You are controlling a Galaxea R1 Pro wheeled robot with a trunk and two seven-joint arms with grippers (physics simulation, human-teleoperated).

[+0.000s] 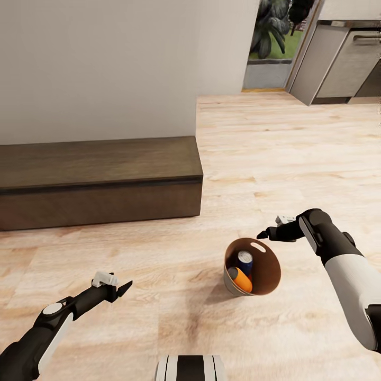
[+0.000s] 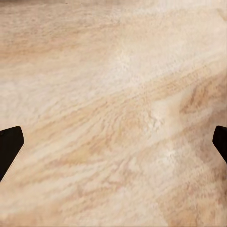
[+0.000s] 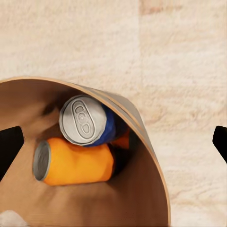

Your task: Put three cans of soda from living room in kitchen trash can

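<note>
The trash can [image 1: 268, 272], grey outside and tan inside, stands on the wood floor. Inside it lie a dark blue soda can [image 1: 245, 260] with a silver top and an orange soda can [image 1: 241, 280]. In the right wrist view the blue can [image 3: 86, 121] rests over the orange can [image 3: 75, 163], and an orange sliver of another can [image 3: 124, 140] shows behind them against the bin wall [image 3: 142, 198]. My right gripper [image 1: 266, 233] [image 3: 113, 145] hovers open just above the bin's far rim, holding nothing. My left gripper [image 1: 123, 289] [image 2: 113, 144] is open over bare floor, well left of the bin.
A low dark wooden bench [image 1: 100, 180] runs along the white wall at the left. Steel-grey kitchen appliance fronts [image 1: 344, 63] stand at the far right, beside a doorway with plants [image 1: 275, 32]. My base [image 1: 190, 368] shows at the bottom edge.
</note>
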